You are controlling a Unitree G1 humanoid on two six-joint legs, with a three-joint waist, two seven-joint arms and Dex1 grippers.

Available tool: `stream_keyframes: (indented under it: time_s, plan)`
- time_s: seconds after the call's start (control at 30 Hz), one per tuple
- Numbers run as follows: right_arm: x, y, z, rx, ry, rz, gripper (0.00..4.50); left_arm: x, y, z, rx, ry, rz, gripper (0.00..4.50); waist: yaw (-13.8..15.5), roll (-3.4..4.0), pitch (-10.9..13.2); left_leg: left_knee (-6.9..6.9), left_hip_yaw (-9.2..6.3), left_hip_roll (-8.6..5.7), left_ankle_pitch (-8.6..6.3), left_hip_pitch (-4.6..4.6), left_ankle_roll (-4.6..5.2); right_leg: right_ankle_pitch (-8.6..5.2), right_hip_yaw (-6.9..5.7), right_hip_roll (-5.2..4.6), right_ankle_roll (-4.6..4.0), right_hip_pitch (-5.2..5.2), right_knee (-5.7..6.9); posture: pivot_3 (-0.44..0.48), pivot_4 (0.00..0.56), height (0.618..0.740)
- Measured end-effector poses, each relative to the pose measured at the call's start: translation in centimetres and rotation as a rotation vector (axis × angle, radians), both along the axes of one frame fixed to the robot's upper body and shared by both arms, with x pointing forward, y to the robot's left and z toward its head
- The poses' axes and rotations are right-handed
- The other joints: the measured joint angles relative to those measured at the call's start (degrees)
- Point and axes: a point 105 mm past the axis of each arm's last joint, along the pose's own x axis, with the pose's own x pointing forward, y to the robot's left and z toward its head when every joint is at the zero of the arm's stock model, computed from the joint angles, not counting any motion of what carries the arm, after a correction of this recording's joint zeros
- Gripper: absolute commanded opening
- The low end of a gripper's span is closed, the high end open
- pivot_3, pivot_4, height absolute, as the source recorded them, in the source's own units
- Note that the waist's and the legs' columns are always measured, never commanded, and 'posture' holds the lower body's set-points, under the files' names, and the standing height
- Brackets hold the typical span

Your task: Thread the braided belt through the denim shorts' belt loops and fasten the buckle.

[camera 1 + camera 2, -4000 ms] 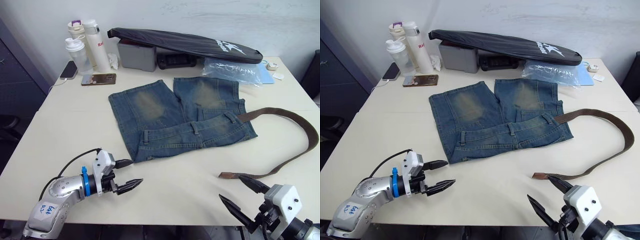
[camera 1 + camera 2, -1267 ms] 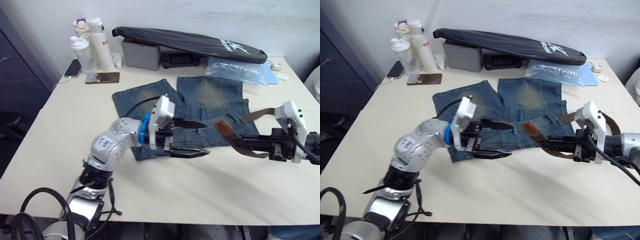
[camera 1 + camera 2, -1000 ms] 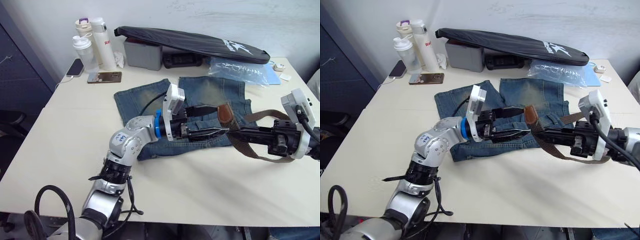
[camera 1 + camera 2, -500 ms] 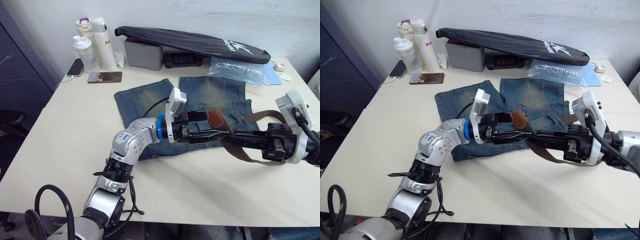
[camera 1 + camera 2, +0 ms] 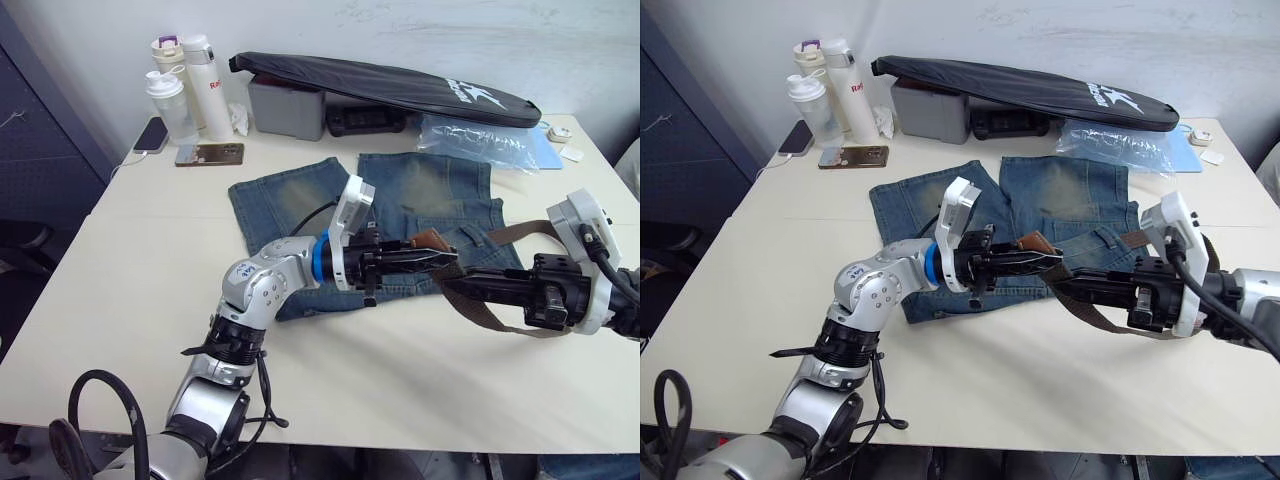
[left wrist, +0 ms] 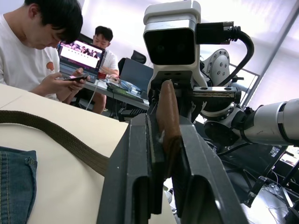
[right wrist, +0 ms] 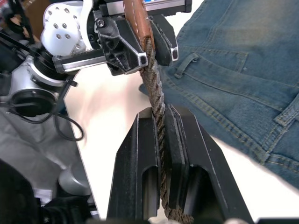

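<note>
Head views: faded blue denim shorts [image 5: 400, 215] lie flat on the cream worktop [image 5: 120, 300]. Above the waistband, both grippers hold the dark-brown braided belt [image 5: 480, 305].
Left wrist view: left gripper [image 6: 163, 140] jaws closed on the tan leather tip.
Right wrist view: right gripper [image 7: 161, 123] jaws clamp the woven strap.

My left pincer [image 5: 440, 263] points toward 3 o'clock, fingers clamped on the braided belt [image 7: 153, 93]; my right pincer [image 5: 452, 284] points toward 9 o'clock, tip to tip, gripping the same strap.
</note>
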Motion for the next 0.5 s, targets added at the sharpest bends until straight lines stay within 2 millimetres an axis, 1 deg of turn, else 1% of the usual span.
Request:
stream_keyframes:
  time_s: [0.07, 0.1, 0.2, 0.23, 0.33, 0.37, 0.43, 0.5]
  plan:
    - [-0.1, -0.4, 0.0, 0.003, -0.001, -0.021, 0.87, 0.1, -0.3, -0.1, -0.001, 0.013, -0.003, 0.00, 0.2, 0.00, 0.0, 0.00, -0.01, -0.04, 0.00, -0.03, 0.00, 0.00, -0.01, 0.01, 0.01, 0.00, -0.02, 0.000, 0.150, 0.740]
    - [0.0, -0.7, 0.0, 0.001, -0.005, -0.043, 1.13, 0.3, -0.4, -0.1, -0.003, 0.016, -0.003, 0.00, 0.1, 0.00, 0.0, 0.00, -0.01, -0.03, 0.00, -0.04, 0.00, 0.01, -0.01, 0.00, 0.02, 0.00, -0.03, 0.000, 0.150, 0.740]
    - [0.3, -2.4, 0.4, -0.001, -0.032, -0.154, 2.45, 0.9, -0.6, 0.4, -0.007, 0.011, 0.017, 0.00, 0.0, 0.00, 0.0, -0.01, 0.01, -0.02, 0.00, -0.03, 0.00, 0.01, 0.00, 0.02, 0.03, 0.00, -0.06, 0.000, 0.150, 0.740]
    - [0.2, -3.0, 0.6, 0.000, -0.044, -0.188, 2.83, 1.0, -1.0, 0.5, -0.009, 0.018, 0.019, 0.00, 0.1, 0.01, 0.0, -0.03, 0.00, -0.03, 0.00, -0.04, 0.00, 0.01, 0.00, 0.05, 0.03, 0.00, -0.07, 0.000, 0.150, 0.740]
    - [-0.2, -4.2, 0.9, 0.018, -0.070, -0.264, 4.27, 1.3, -2.4, 0.5, 0.003, 0.063, 0.038, 0.00, 0.2, 0.00, 0.0, -0.02, 0.00, -0.07, 0.00, -0.09, 0.00, 0.02, 0.00, 0.13, 0.07, 0.00, -0.11, 0.000, 0.150, 0.740]
    - [-0.7, -4.7, 1.1, 0.046, -0.085, -0.295, 4.32, 1.6, -3.0, 0.5, 0.014, 0.115, 0.051, 0.00, 0.6, -0.02, 0.0, 0.01, -0.06, -0.09, 0.00, -0.13, 0.01, 0.02, -0.02, 0.19, 0.11, 0.00, -0.11, 0.000, 0.150, 0.740]
    - [-2.0, -5.7, 2.3, 0.105, -0.151, -0.357, 4.32, 2.3, -4.2, 0.3, 0.029, 0.268, 0.073, 0.00, 1.0, 0.01, 0.0, 0.03, -0.03, -0.13, -0.02, -0.19, 0.04, 0.01, 0.02, 0.19, 0.20, -0.03, -0.14, 0.000, 0.150, 0.740]
    - [-3.1, -6.1, 3.2, 0.141, -0.210, -0.402, 4.32, 2.9, -4.5, 0.2, 0.047, 0.366, 0.094, 0.00, 1.0, -0.01, 0.0, 0.02, -0.04, -0.09, -0.02, -0.19, 0.05, -0.01, 0.03, 0.25, 0.23, -0.03, -0.15, 0.000, 0.150, 0.740]
